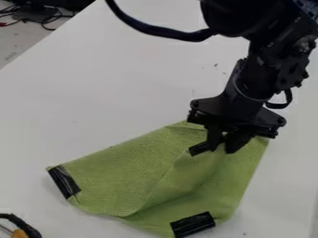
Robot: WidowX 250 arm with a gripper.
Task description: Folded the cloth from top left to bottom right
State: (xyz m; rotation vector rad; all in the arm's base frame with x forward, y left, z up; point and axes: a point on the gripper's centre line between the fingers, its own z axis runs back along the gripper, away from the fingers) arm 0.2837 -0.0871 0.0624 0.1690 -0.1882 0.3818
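Observation:
The green cloth (142, 176) lies creased on the white table, with a diagonal fold line running from its upper middle down to the lower edge. Black tape marks its left corner (64, 181) and its bottom corner (192, 225). A further black strip (199, 148) sits on the upper part of the cloth, right beside the gripper. The black gripper (224, 145) hangs low over the cloth's upper right part and hides some of it. Whether it holds any fabric cannot be made out.
The white table (93, 102) extends around the cloth. At the bottom left edge lies a dark object with an orange part (20, 233). Cables (37, 16) lie on the floor beyond the table at the top left. The arm comes down from the upper right.

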